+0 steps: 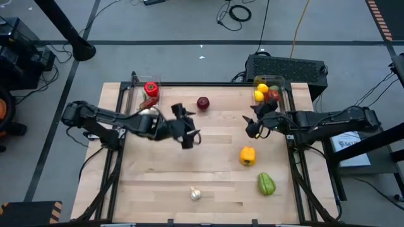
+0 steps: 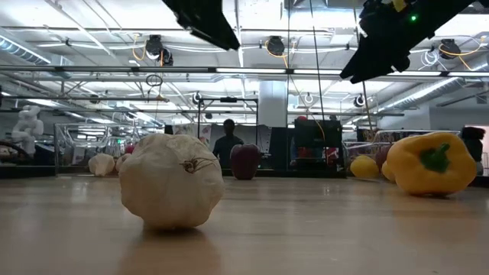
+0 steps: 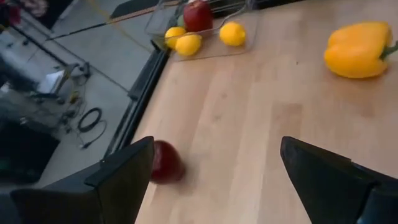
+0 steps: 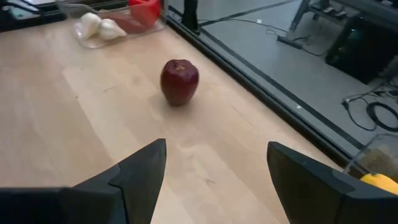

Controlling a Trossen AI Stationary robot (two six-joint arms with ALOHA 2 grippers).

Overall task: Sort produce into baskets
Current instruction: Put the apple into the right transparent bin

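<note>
A dark red apple (image 1: 202,103) rests on the table near the far edge; it also shows in the right wrist view (image 4: 180,81) and the left wrist view (image 3: 165,162). A yellow pepper (image 1: 247,156), a green pepper (image 1: 266,184) and a white garlic (image 1: 196,194) lie on the near half. The left clear basket (image 1: 146,94) holds a red pepper and garlic; the right clear basket (image 1: 268,91) holds lemons and a red fruit. My left gripper (image 1: 188,131) is open and empty above the table's middle. My right gripper (image 1: 254,121) is open and empty, right of the apple.
A black box with cables (image 1: 287,68) stands beyond the table's far right corner. Dark metal frame rails run along the table's left and right edges. Bare wood lies between the two grippers and along the near left.
</note>
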